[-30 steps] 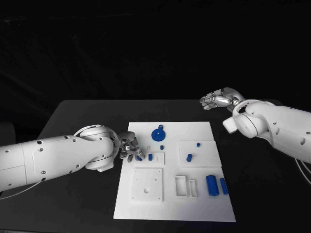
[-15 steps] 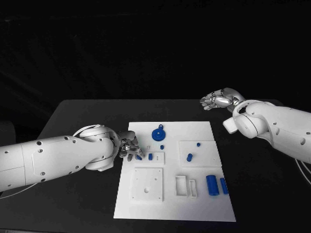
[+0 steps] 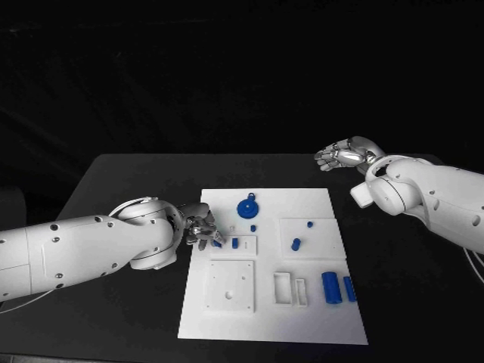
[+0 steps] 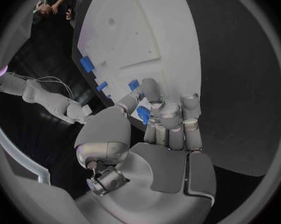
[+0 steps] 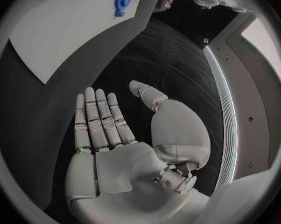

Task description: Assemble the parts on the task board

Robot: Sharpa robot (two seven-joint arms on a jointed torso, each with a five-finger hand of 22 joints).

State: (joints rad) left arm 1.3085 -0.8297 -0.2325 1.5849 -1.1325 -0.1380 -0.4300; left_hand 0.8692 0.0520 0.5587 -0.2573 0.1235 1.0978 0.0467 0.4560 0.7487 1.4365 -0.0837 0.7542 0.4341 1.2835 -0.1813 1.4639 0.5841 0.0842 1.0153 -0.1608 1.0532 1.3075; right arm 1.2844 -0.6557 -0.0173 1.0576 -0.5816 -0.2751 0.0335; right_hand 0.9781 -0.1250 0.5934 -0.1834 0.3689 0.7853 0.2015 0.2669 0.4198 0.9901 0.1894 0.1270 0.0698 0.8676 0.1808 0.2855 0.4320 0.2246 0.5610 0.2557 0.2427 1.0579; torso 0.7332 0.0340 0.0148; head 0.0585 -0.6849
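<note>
Head camera overhead; wrist cameras close, apparently sharing task board (image 3: 273, 265).

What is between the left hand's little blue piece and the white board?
Nothing visible. The left hand pinches a small blue part right at the task board's edge, with no object between them.

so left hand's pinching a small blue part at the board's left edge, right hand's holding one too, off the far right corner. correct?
Half right. The left hand does pinch a small blue part at the task board's left edge. The right hand holds nothing: the right wrist view shows its palm bare and fingers apart.
</note>
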